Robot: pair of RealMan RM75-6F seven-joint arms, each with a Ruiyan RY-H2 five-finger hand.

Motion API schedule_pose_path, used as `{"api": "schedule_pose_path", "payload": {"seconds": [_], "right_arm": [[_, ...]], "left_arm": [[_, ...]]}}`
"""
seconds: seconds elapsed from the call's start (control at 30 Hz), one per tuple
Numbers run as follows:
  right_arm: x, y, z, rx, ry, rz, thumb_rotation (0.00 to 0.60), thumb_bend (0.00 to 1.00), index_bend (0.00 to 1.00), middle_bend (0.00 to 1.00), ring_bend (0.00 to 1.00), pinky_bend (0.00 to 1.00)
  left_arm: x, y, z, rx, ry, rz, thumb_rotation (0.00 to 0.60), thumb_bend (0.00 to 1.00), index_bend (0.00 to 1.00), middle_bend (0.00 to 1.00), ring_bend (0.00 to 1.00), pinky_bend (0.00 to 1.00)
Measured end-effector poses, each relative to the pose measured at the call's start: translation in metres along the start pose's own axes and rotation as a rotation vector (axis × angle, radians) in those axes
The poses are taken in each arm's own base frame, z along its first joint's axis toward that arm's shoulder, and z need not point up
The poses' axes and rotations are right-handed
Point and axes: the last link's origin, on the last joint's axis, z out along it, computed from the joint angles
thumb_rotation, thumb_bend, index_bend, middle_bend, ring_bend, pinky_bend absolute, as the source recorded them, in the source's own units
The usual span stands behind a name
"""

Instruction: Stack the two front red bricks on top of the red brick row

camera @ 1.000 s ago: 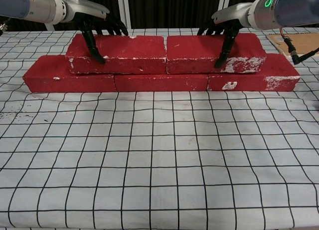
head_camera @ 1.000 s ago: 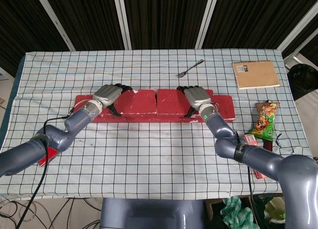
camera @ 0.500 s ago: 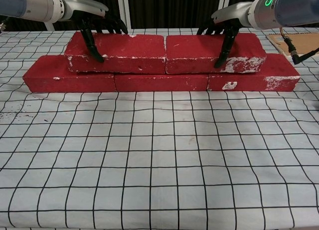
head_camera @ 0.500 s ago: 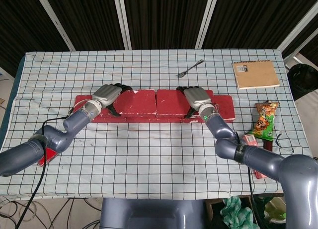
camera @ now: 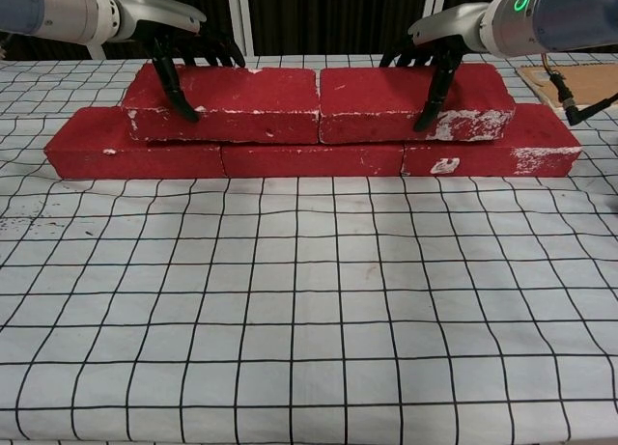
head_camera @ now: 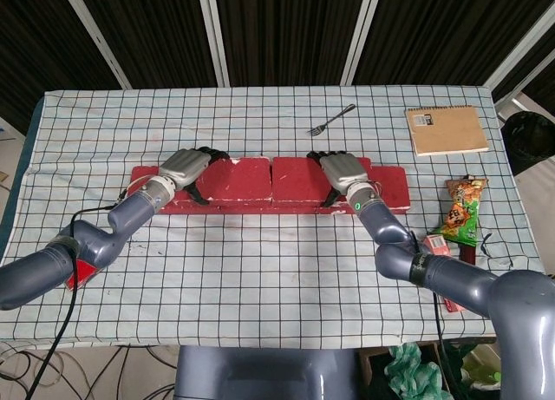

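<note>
Three red bricks form a bottom row [camera: 311, 159] [head_camera: 386, 192] across the checked cloth. Two more red bricks lie end to end on top of it. My left hand [camera: 183, 41] [head_camera: 184, 167] grips the upper left brick [camera: 237, 102] [head_camera: 238, 176] at its left end, thumb down the front face and fingers over the back. My right hand [camera: 436, 47] [head_camera: 343, 170] grips the upper right brick [camera: 381, 97] [head_camera: 297, 176] the same way near its right end. The two upper bricks touch at the middle.
A fork [head_camera: 331, 120] lies behind the bricks. A brown notebook [head_camera: 447, 129] sits at the back right, and a snack bag [head_camera: 462, 211] and a small red pack [head_camera: 431, 244] lie near the right edge. A red object [head_camera: 80, 272] lies under my left forearm.
Both upper bricks have shifted slightly to the left along the row, with the hands still holding them.
</note>
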Motion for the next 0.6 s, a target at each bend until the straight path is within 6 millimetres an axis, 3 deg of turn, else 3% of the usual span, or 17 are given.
{"api": "schedule_pose_path", "payload": {"seconds": [0.6], "right_arm": [[-0.0028,0.0017,-0.0016,-0.009,-0.019,-0.003,0.6,0.01,0.14,0.16,0.13,0.15]], "left_arm": [[-0.0032,-0.0013,0.0008,-0.002,0.004,0.007,0.6,0.0,0.14,0.16,0.06,0.18]]}}
